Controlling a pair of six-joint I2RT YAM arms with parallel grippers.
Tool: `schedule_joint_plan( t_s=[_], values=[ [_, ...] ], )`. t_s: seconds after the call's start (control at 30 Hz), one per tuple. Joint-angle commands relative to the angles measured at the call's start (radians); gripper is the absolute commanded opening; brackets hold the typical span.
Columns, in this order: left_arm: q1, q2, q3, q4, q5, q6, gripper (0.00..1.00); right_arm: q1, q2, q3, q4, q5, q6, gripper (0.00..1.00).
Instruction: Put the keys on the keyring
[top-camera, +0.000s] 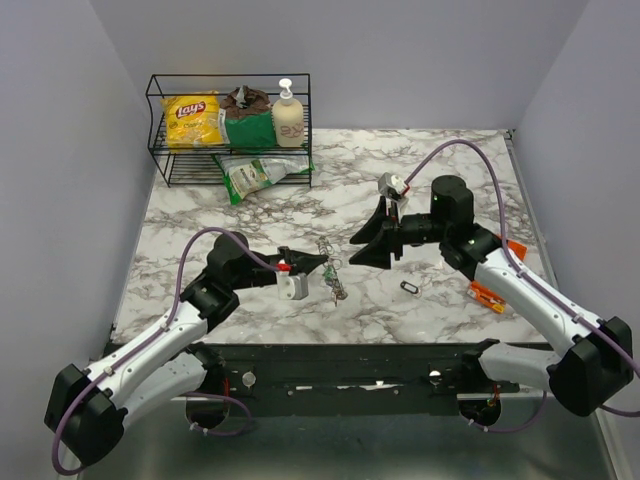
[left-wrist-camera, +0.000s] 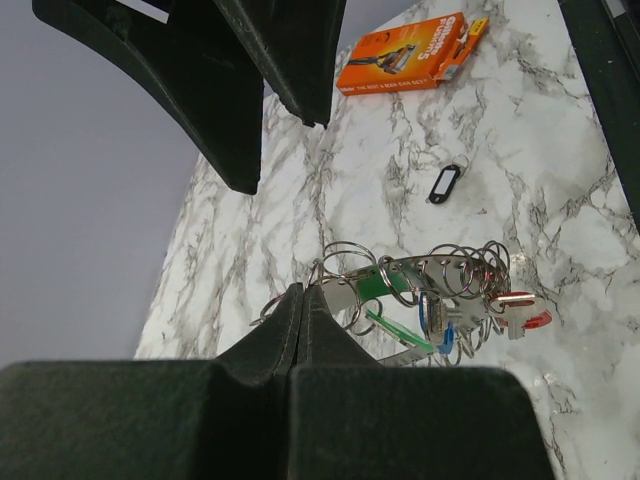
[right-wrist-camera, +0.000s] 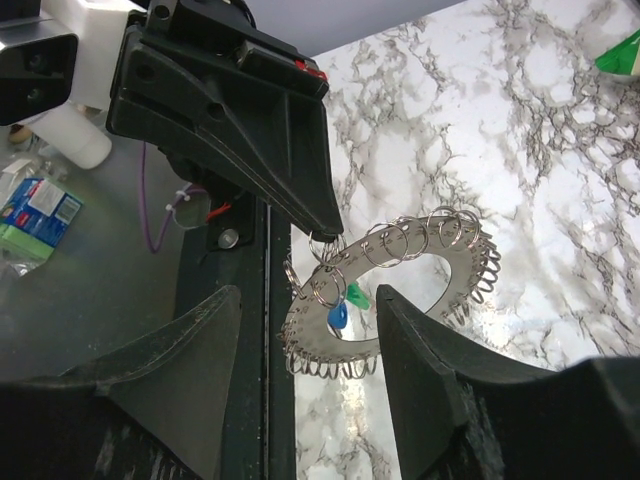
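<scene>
The keyring (left-wrist-camera: 405, 270) is a flat metal ring plate hung with several small split rings. A green key (left-wrist-camera: 398, 330), a blue key (left-wrist-camera: 445, 340) and a red key (left-wrist-camera: 520, 315) hang on it. My left gripper (left-wrist-camera: 302, 292) is shut on a split ring at the plate's edge and holds it up above the table (top-camera: 330, 268). My right gripper (right-wrist-camera: 310, 292) is open and empty, its fingers short of the hanging keyring (right-wrist-camera: 455, 260) without touching it. In the top view the right gripper (top-camera: 358, 247) faces the left gripper (top-camera: 320, 262) closely.
A black key tag (top-camera: 410, 287) lies on the marble near the front. A flat orange packet (top-camera: 487, 295) lies under the right arm. A wire rack (top-camera: 160, 150) at the back left holds a chips bag (top-camera: 193, 120) and a soap bottle (top-camera: 288, 115).
</scene>
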Motion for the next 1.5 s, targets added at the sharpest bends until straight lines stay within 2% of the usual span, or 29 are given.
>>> schedule_joint_plan(
  t_s=[0.0, 0.4, 0.97, 1.47],
  values=[
    [-0.004, 0.007, 0.046, 0.011, 0.027, -0.012, 0.0, -0.007, 0.028, 0.011, -0.019, 0.022, 0.002, 0.64],
    [-0.002, 0.0, 0.049, 0.008, 0.044, -0.007, 0.0, -0.009, 0.135, 0.009, 0.007, -0.101, 0.016, 0.51],
    [-0.002, 0.006, 0.063, 0.002, 0.051, -0.006, 0.0, -0.002, 0.22, 0.009, 0.068, -0.19, 0.068, 0.5],
    [-0.004, 0.009, 0.067, -0.01, 0.057, -0.006, 0.0, 0.037, 0.264, 0.029, 0.077, -0.232, 0.091, 0.42]
  ],
)
